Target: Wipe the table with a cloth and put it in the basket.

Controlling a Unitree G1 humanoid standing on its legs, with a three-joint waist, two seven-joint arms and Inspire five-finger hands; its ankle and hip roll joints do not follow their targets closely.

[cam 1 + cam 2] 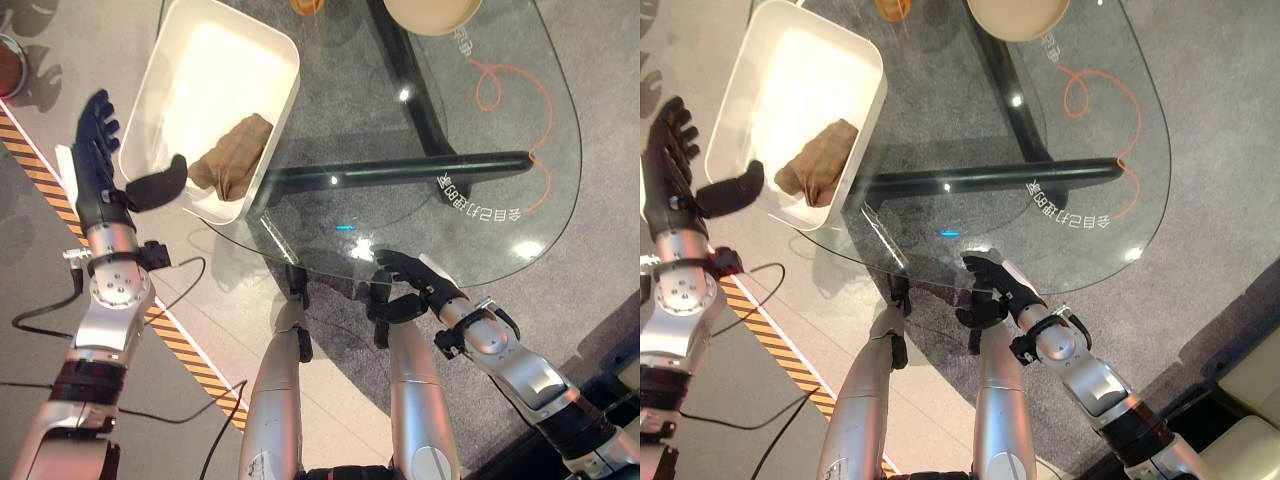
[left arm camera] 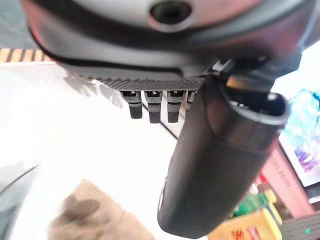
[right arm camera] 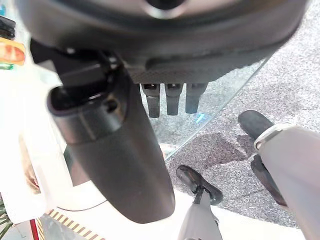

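The brown cloth lies crumpled inside the white basket, in its near corner, touching the near wall. Its long axis runs from the near left toward the far right, with the narrower end pointing far right and the wider bunched end at the near side. The basket sits on the far left part of the glass desk, its near end overhanging the desk's edge.

The left hand hangs just left of the basket with its fingers straight and spread, grasping nothing; its thumb reaches over the basket's near rim, close to the cloth but apart from it. The right hand hovers above the near edge of the desk, fingers loosely relaxed, holding nothing.

White lettering is printed on the glass near the right side and again at the far side by a tan bowl; an orange looping line runs between them. I leave the lettering unread.
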